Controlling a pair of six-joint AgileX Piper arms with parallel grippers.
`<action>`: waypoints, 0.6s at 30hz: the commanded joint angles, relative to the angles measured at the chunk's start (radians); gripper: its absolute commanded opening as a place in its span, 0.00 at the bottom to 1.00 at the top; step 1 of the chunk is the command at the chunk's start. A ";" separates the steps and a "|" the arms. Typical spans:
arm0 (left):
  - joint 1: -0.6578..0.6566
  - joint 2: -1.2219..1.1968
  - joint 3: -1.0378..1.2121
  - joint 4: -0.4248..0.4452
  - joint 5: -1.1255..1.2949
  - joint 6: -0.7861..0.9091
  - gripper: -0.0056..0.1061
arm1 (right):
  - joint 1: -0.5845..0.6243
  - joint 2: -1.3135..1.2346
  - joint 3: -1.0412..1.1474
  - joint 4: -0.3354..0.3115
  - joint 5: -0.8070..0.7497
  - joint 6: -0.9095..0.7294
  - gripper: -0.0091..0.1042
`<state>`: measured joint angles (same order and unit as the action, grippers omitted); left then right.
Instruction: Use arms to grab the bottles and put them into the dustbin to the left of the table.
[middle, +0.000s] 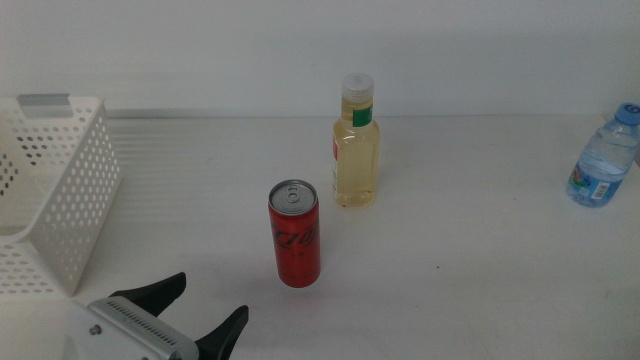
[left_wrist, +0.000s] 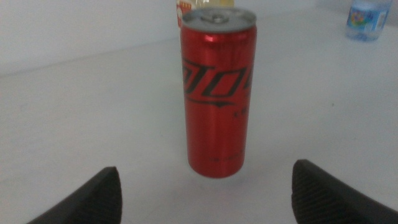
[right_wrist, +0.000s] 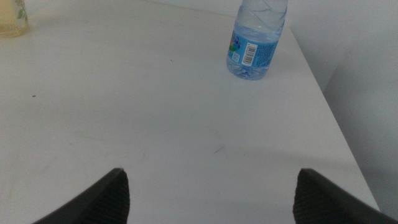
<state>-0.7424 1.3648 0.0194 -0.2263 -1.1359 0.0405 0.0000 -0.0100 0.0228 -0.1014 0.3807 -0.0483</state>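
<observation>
While the red can stands upright near the middle of the counter, your left tool sits spread wide just short of it at the near edge. Behind it stands the yellow bottle, the water bottle far right, the dustbin at left. Your right tool gapes wide, well short of the water bottle.

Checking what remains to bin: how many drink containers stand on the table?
3: red can near the open left gripper, yellow-liquid bottle behind it, water bottle far right. None visible in the dustbin.
</observation>
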 joint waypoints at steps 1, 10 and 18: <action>-0.005 -0.003 0.008 0.011 -0.180 -0.020 0.86 | -0.005 -0.027 -0.003 -0.010 -0.071 -0.009 0.73; -0.002 0.081 -0.103 0.054 -0.142 -0.030 0.86 | -0.005 -0.027 -0.003 -0.010 -0.071 -0.009 0.73; -0.001 0.168 -0.181 0.053 -0.142 -0.115 0.86 | -0.005 -0.027 -0.003 -0.010 -0.071 -0.009 0.73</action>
<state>-0.7424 1.5455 -0.1347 -0.1700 -1.1355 -0.0529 0.0000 -0.0100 0.0228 -0.1014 0.3807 -0.0483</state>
